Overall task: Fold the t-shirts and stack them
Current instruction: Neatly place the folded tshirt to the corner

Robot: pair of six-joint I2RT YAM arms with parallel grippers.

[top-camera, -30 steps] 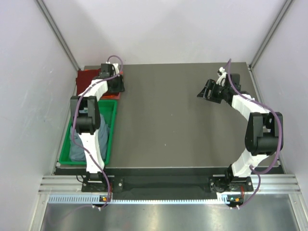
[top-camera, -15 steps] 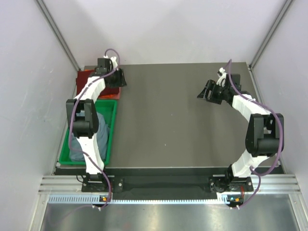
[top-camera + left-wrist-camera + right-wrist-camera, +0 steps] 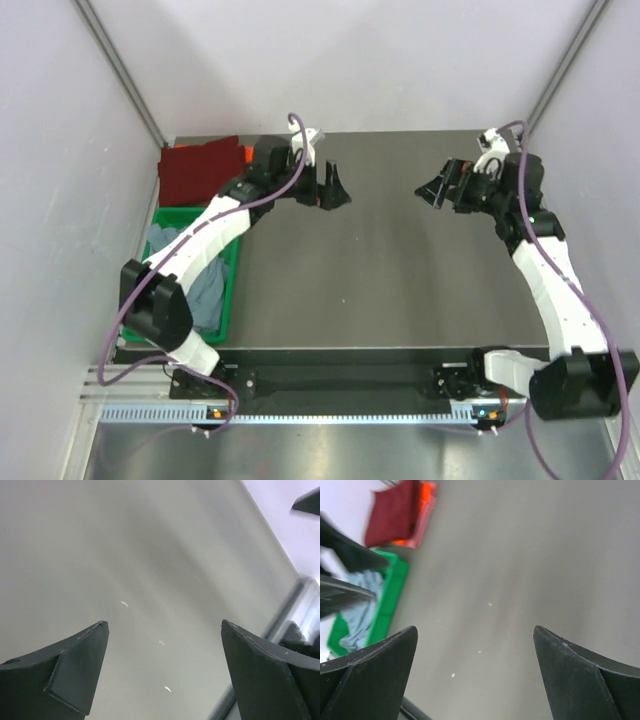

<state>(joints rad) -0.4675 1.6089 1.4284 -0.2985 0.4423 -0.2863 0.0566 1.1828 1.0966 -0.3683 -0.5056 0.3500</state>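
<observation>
A folded dark maroon shirt [image 3: 200,170] lies at the table's back left corner on a bright orange shirt, of which only an edge [image 3: 247,155] shows. A crumpled grey-blue shirt [image 3: 195,275] lies in the green tray [image 3: 233,290]. My left gripper [image 3: 335,190] is open and empty over bare table, right of the maroon shirt. My right gripper [image 3: 435,188] is open and empty at the back right, facing it. In the right wrist view I see the maroon shirt [image 3: 392,512], the orange shirt [image 3: 422,505], the grey-blue shirt [image 3: 362,615] and open jaws [image 3: 475,635]. The left wrist view shows open jaws [image 3: 165,625] over bare table.
The green tray [image 3: 387,605] stands along the table's left edge. White walls enclose the table on the left, the back and the right. The dark table surface [image 3: 380,270] lies between the two arms.
My left arm has swung from over the maroon shirt at the back left corner to the right, out over the table. My right arm has stretched out, its gripper staying at the back right.
</observation>
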